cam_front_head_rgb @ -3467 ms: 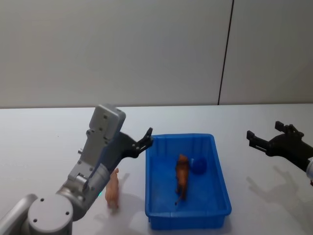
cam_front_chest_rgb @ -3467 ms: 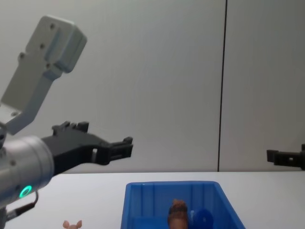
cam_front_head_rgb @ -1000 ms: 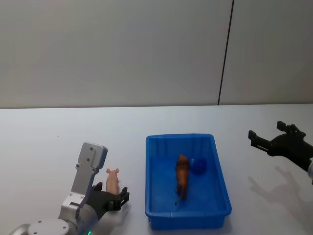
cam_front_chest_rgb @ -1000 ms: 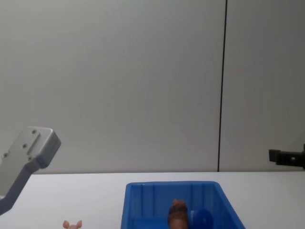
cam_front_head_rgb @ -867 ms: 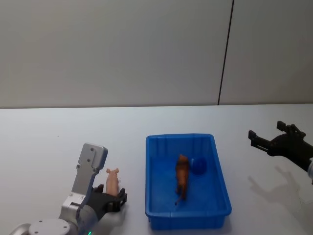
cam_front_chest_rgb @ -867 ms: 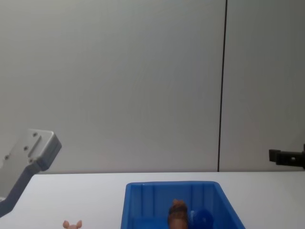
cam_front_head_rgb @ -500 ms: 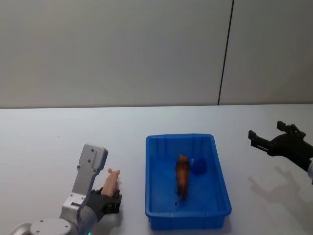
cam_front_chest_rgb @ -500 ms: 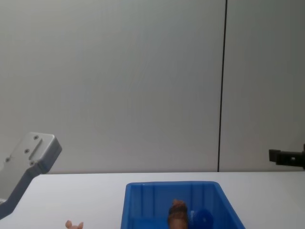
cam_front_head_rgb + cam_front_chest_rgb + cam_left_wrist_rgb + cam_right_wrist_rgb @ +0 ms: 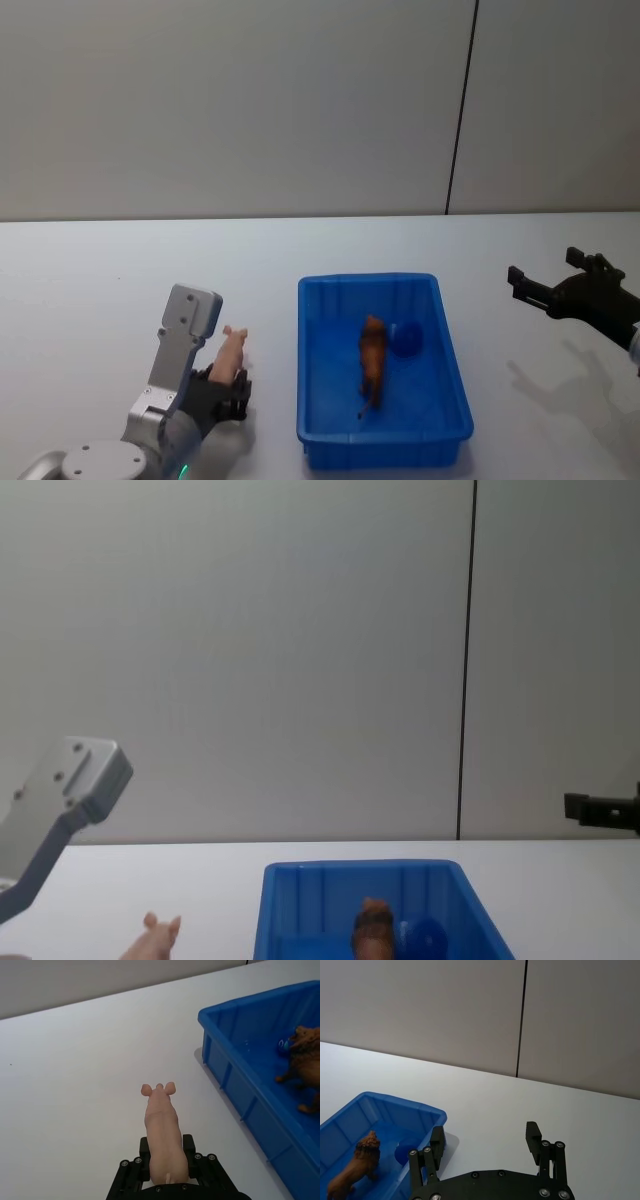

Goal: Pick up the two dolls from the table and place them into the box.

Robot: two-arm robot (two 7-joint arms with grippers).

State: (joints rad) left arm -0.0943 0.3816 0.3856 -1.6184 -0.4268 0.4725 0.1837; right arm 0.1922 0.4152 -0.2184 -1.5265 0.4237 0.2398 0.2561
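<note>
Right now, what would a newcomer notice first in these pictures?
The bright blue box in the middle of the table, with a brown lion toy and a blue toy inside. To its left, the left gripper is shut on a pink pig toy.

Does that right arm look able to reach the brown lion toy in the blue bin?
Probably yes: the right end effector, fingers open and empty, hovers beside the blue plastic bin; the brown maned toy lion stands uncovered inside.

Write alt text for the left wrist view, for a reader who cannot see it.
The left gripper is shut on a pink pig toy above the white table. Beside it, the blue box holds a brown lion doll.
</note>
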